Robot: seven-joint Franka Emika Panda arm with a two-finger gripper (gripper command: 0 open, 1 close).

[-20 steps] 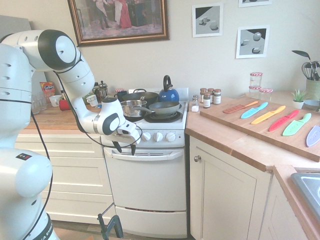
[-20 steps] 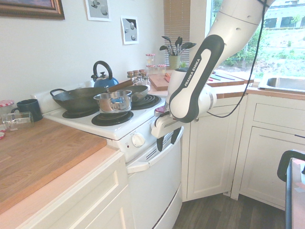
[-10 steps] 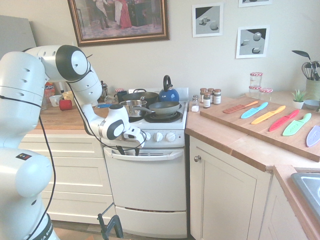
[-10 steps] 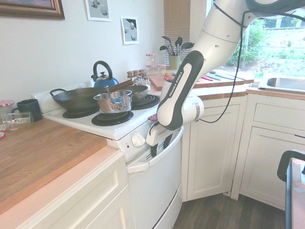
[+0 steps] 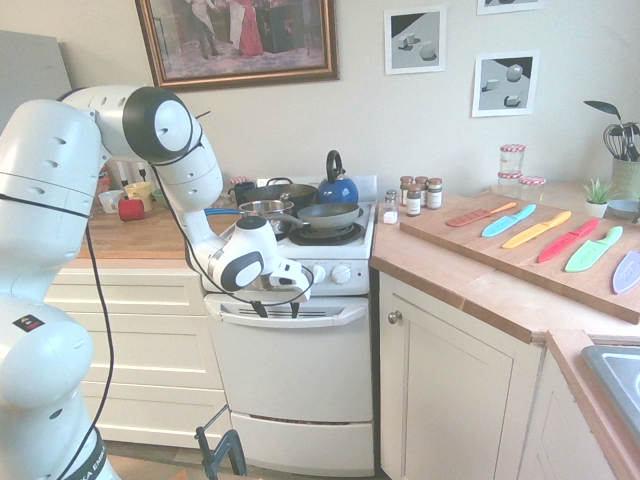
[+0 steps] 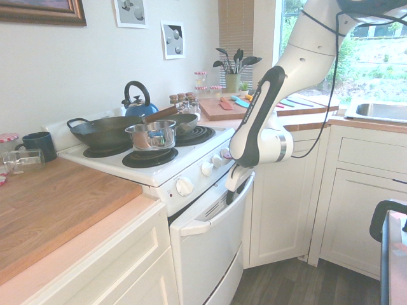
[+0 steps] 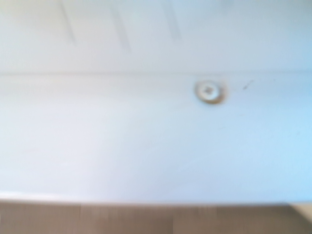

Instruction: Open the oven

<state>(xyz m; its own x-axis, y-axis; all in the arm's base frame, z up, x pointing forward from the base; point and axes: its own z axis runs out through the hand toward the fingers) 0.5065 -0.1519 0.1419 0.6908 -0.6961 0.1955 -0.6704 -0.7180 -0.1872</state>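
The white oven point(image 5: 290, 375) stands between cream units, with a row of knobs point(image 5: 318, 273) under a white hob. Its wide curved handle point(image 5: 335, 308) runs along the top of the door. My gripper point(image 5: 277, 309) is at the left half of that handle, its two dark fingers apart and pointing down at the handle line. From the other side, the gripper point(image 6: 232, 186) sits right at the handle point(image 6: 210, 219), and the door point(image 6: 206, 254) leans out a little at its top. The wrist view shows only a blurred white surface with a screw point(image 7: 209, 91).
A wok point(image 6: 102, 130), a steel saucepan point(image 6: 151, 135), a frying pan point(image 5: 328, 214) and a blue kettle point(image 5: 337, 186) sit on the hob. A cream cabinet door point(image 5: 455, 400) is right of the oven and cream drawers point(image 5: 140, 350) are left. Coloured knives lie on a board point(image 5: 520, 250).
The gripper has travelled along the oven front, from near the left end of the door handle towards its middle. The top of the door now stands slightly further out.
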